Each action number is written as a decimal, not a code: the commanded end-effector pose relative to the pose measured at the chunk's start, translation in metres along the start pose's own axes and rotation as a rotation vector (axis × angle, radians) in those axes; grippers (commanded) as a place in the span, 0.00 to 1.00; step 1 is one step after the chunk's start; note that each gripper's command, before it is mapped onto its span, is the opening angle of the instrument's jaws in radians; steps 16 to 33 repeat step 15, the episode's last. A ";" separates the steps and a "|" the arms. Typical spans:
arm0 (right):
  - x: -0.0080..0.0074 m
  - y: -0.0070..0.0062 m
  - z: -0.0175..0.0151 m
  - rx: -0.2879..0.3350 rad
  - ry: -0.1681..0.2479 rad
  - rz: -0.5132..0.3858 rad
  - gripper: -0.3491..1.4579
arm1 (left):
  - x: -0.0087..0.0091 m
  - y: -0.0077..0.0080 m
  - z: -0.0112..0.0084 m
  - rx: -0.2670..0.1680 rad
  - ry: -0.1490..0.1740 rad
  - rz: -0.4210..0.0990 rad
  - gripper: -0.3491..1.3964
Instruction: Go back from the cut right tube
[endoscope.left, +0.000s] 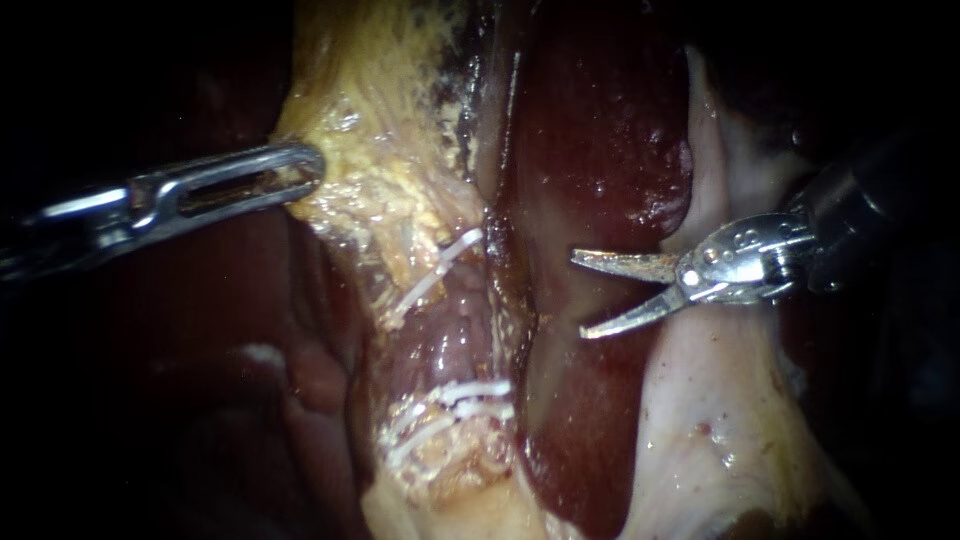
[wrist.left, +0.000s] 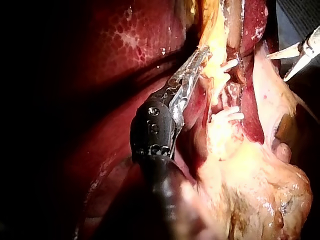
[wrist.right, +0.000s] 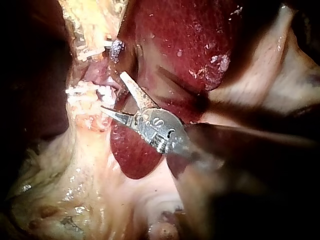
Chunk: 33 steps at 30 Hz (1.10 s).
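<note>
- Tube: near centre of the endoscope view, white clips across it at its 12 and 6 o'clock ends. The cut itself cannot be made out.
- Right instrument: at 3 o'clock of the tube, over the liver. Blades wide apart, holding nothing, clear of the tube.
- Left instrument: at 10 o'clock, jaws apparently closed on yellow tissue.
- Judgement: withdrawal in hand. Next move calls for drawing the right instrument toward 3 o'clock, blades kept off the liver.

The left instrument has its shaft cut off by the edge at nine o'clock. The right instrument's shaft is swallowed by the dark at three o'clock. Between the white clips, dead centre, I can't make out any cut tube ends, as they're too small and glossy.
</note>
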 end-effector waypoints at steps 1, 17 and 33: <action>0.0000 0.0000 0.0000 0.000 0.000 0.000 0.98 | 0.0002 -0.0002 0.0004 0.001 0.005 0.001 0.00; 0.0001 -0.0001 0.0000 0.001 0.000 0.000 0.98 | 0.0002 -0.0003 0.0010 0.004 0.012 0.002 0.00; 0.0001 -0.0001 0.0000 0.001 0.000 0.000 0.98 | 0.0002 -0.0003 0.0010 0.004 0.012 0.002 0.00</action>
